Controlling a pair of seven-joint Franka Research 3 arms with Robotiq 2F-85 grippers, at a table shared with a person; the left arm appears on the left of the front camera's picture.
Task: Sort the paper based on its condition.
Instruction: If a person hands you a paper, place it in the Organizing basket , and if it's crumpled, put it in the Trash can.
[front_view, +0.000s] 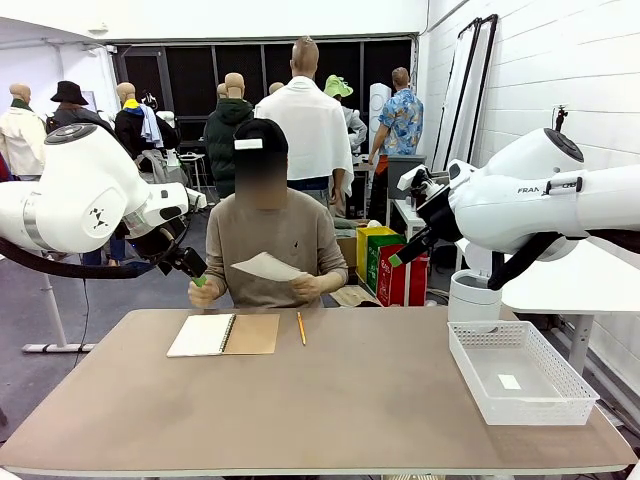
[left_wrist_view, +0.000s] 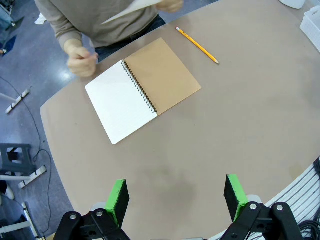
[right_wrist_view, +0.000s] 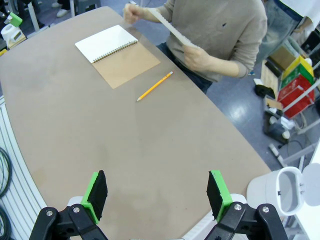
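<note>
1. Front view: the paper (front_view: 266, 267) is in the air over the far edge of the bench (front_view: 330, 410), held by the person's hand (front_view: 306, 287).
2. An open notebook (front_view: 222, 334) and a pencil (front_view: 300, 328) lie just before the person; a white basket (front_view: 535, 410) stands at the robot's right.
3. Left tool (left_wrist_view: 176, 197): jaws wide apart, holding nothing, above the bare bench.
4. Right tool (right_wrist_view: 157, 192): also wide apart and empty.

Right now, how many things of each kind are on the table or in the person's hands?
Spiral notebook: 1
Pencil: 1
White basket: 1
Small white slip, lying in the basket: 1
Loose paper sheet, held up: 1
White lidded bin: 1
Total: 6
</note>
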